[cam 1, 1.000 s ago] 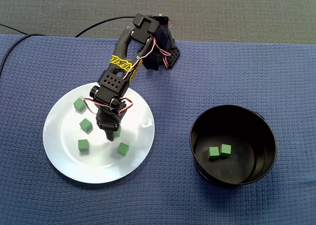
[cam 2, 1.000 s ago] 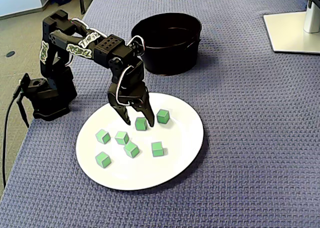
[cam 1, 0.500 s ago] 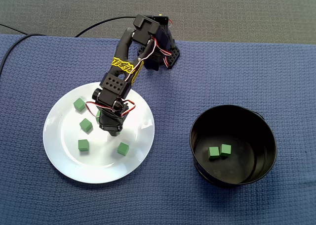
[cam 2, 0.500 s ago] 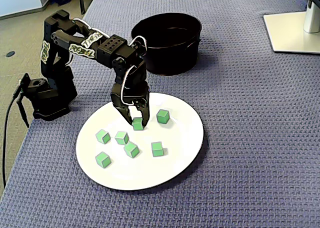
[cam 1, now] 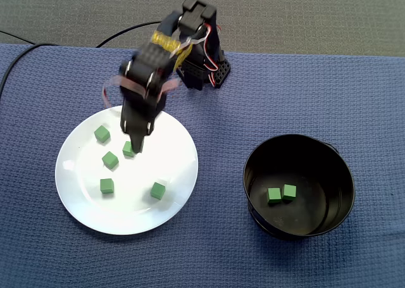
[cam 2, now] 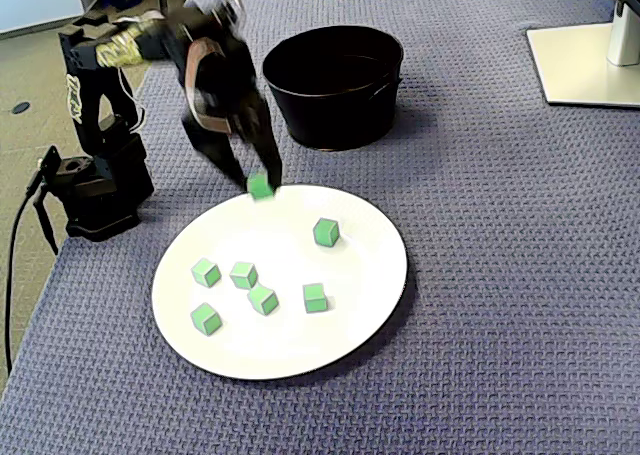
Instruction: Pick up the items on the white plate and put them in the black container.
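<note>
The arm [cam 2: 150, 40] is smeared with motion blur in both fixed views, so its wrist and wiring are hard to make out. From the side, the gripper [cam 2: 258, 178] points down with its two fingers pinching one green cube [cam 2: 260, 186], which shows against the rim of the white plate [cam 2: 370, 305] on the side toward the black container [cam 2: 335, 95]. I cannot tell for sure whether that cube is clear of the plate. Six loose cubes [cam 2: 315, 297] lie on the plate in this view, all apart from one another. From above only four of them show plainly, since the arm covers part of the plate [cam 1: 82, 206]. A fifth bit of green [cam 1: 128, 149] sits right at the tip of the gripper [cam 1: 135, 146], half hidden, and whether it is the pinched cube or one lying beneath I cannot tell. The black container [cam 1: 342, 168] stands on the blue-covered desk [cam 2: 480, 275], well apart from the plate, with two cubes [cam 1: 274, 195] touching side by side on its floor. From the side its near wall hides that floor. A white stand base [cam 2: 585, 60] is cut off at the frame's corner, and a dark cable [cam 2: 15, 265] runs out of the picture past the arm's base.
</note>
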